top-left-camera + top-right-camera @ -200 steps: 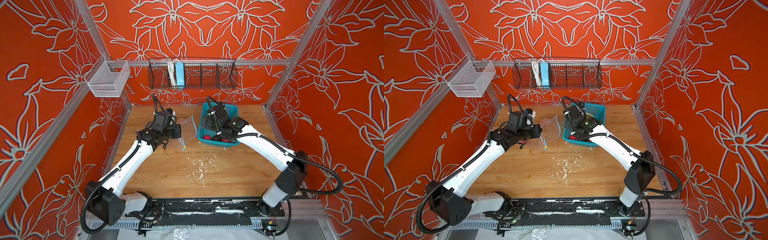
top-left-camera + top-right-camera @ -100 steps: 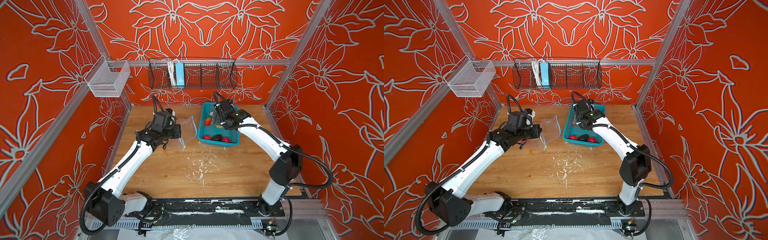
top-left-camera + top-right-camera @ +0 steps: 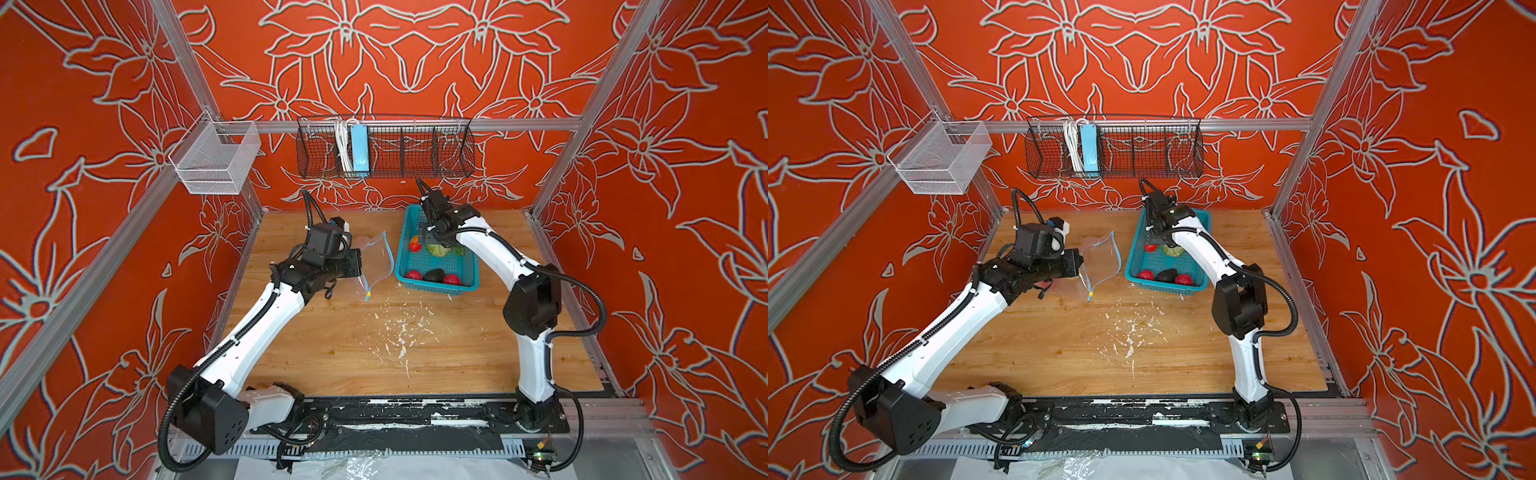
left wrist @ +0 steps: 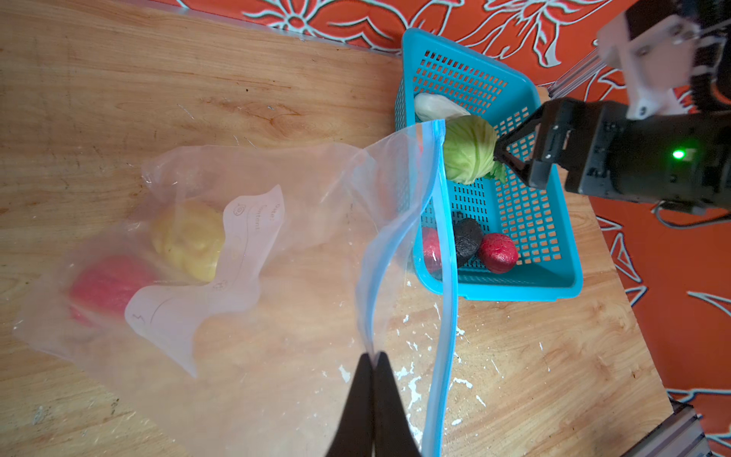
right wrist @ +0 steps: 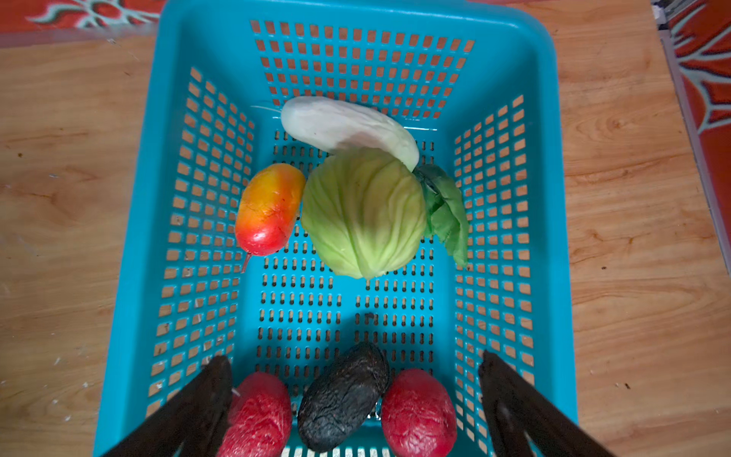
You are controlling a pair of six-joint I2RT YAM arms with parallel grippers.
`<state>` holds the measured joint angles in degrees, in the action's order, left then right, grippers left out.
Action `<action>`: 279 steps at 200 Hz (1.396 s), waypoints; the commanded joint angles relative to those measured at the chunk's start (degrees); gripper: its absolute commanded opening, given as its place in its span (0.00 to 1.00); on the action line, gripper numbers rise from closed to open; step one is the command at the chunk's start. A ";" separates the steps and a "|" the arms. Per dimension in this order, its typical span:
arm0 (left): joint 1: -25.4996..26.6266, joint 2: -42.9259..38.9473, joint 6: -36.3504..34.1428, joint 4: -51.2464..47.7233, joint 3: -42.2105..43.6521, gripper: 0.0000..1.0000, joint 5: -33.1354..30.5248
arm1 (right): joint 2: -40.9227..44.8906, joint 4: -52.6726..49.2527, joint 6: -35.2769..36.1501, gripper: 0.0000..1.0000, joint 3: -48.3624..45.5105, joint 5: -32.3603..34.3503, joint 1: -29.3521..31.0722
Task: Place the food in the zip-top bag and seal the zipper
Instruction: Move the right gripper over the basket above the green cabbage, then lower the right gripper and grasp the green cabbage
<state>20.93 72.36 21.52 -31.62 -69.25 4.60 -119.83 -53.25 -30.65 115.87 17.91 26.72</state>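
Bag (image 4: pixel 316 198) pinched in left gripper (image 4: pixel 373 360) on white-flecked wooden table (image 3: pixel 353 353); right gripper (image 5: pixel 356 360) wide above basket (image 5: pixel 130 277); orange floral walls (image 3: pixel 415 62).

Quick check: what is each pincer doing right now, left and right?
Left pincer: closed, pinching the mouth edge of the clear crinkly plastic zip-top bag.
Right pincer: open, empty, above the teal perforated plastic basket.

Since one second my right pincer (image 5: pixel 356 362) went from the near part of the teal basket (image 3: pixel 432 287) back to its far part, close to the cabbage (image 5: pixel 364 213). My right elbow (image 3: pixel 534 303) folded up closer to the basket. The avocado (image 3: pixel 433 274), covered before, is visible now.
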 commanded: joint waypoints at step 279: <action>-0.45 -0.27 -0.10 0.34 0.71 0.00 -0.56 | -17.42 1.86 2.35 0.97 12.50 -11.32 -8.45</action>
<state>20.93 72.34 21.50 -31.62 -69.25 4.16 -135.04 -50.46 -28.49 126.04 7.38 18.87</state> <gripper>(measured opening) 0.047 0.975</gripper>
